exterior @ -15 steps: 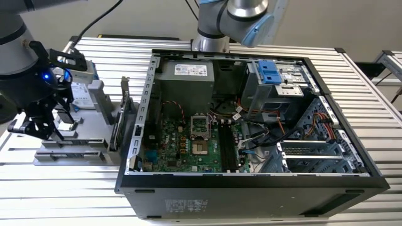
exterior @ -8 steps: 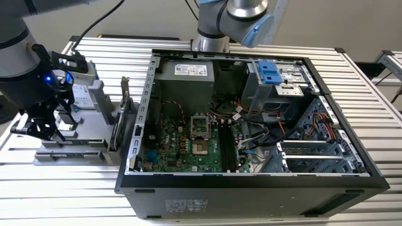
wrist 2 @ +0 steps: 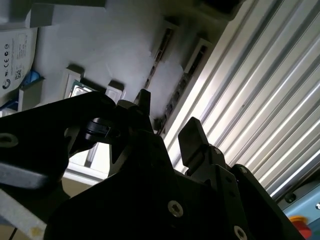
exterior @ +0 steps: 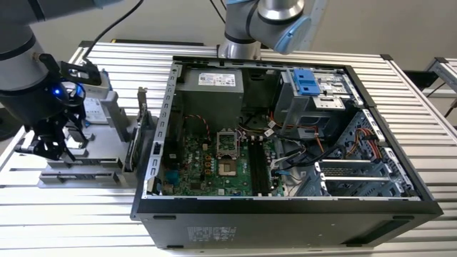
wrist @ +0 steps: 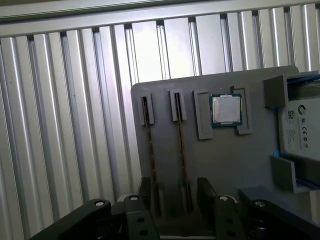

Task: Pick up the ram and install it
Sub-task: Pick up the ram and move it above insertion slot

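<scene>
The gripper hung, jaws apart, astride the ram standing in the grey holder at the exterior view's left of the computer case; one jaw neared the second stick, so closing might have snagged both

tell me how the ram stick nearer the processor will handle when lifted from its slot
Probably stiff: the ram is a thin flat board standing on edge in the grey tray. Likely light, but narrow, so an off-centre pinch could tilt it. It may bind in the tray if pulled askew.
</scene>
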Tool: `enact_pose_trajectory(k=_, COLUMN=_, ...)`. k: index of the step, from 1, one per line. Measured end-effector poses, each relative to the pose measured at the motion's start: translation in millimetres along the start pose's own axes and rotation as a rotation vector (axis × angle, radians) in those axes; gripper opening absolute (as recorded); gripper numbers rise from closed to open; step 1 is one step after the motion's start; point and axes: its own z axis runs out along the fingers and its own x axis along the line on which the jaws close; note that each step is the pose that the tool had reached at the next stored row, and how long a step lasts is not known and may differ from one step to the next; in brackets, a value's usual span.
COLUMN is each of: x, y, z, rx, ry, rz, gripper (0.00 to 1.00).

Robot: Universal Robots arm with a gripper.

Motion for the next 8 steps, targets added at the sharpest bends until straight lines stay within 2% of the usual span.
enact_pose_trajectory(k=8, x=0.0, y=0.2, z=8.5, rx=0.0000, ry=0.0000, rz=-0.003, gripper=1.00)
